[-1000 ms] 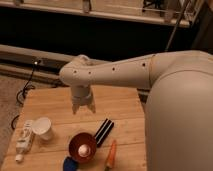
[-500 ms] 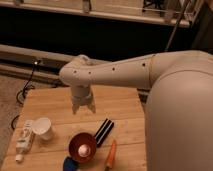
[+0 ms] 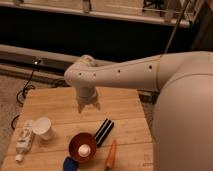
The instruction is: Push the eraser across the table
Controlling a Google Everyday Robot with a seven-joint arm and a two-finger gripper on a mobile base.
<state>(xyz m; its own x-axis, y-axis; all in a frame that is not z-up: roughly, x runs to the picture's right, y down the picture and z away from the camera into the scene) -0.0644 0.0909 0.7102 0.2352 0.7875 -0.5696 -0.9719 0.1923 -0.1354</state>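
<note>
Pale wooden bench [image 3: 52, 102]: the tool [image 3: 89, 105] hangs over it, apart from the eraser [image 3: 104, 131]; how wide it is, I cannot tell. Best lower it beside the eraser's long side, then push squarely.

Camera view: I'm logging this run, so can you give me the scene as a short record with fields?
table: light wooden planks
bowl: reddish-brown, near the front, small white thing inside
eraser: black bar, lying diagonally just right of the bowl
gripper: pointing down over the table's middle, behind the eraser, apart from it
carrot: front edge, in front of the eraser
cup: white, left side
bottle: lying at the left edge
blue object: front edge, beside the bowl
</note>
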